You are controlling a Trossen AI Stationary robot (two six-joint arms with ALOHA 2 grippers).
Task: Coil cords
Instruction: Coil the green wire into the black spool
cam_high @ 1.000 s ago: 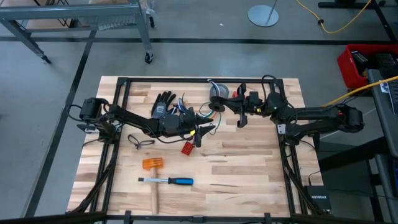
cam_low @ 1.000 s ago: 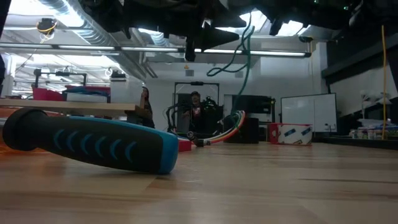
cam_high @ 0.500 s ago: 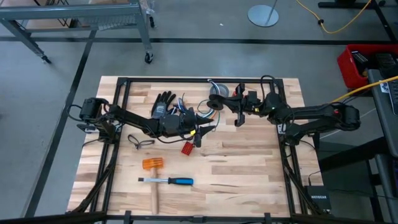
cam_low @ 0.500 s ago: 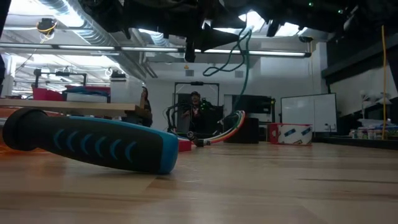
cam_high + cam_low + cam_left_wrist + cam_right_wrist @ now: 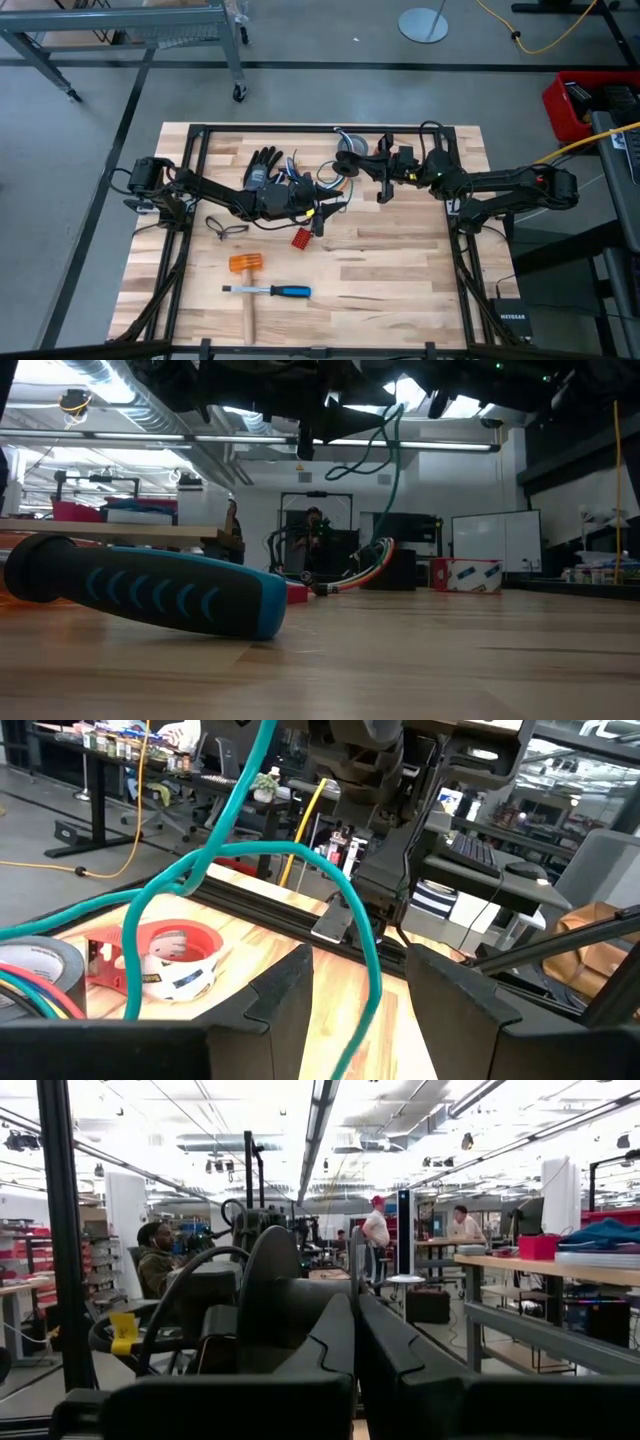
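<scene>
The cords (image 5: 330, 178) are a bundle of green, orange, white and blue strands. The bundle lies on the table beside the grey tape roll (image 5: 350, 150) and shows in the low view (image 5: 365, 565). A green strand (image 5: 388, 460) rises from the bundle in a loop. My right gripper (image 5: 381, 188) is shut above the bundle. My left gripper (image 5: 320, 220) is open. Its fingers stand on either side of the green strand (image 5: 372, 960), and I cannot tell whether they touch it. A thin black cord (image 5: 225, 228) lies at the table's left. My right gripper is shut on the green strand's upper part (image 5: 396, 415). The fingers themselves hide the place of contact in the right wrist view (image 5: 352, 1305). The strand hangs slack below the gripper in a loop, and its lower end runs down into the bundle on the table.
A black glove (image 5: 265, 165) lies at the far left of centre, and a red tape ring (image 5: 165, 955) lies near the tape roll. A small red piece (image 5: 302, 238), an orange-headed hammer (image 5: 245, 265) and a blue-handled tool (image 5: 275, 291) lie nearer. People sit in the room beyond the table.
My right gripper has moved a little toward the table's left, still shut on the green strand. The strand's hanging loop has swung slightly.
</scene>
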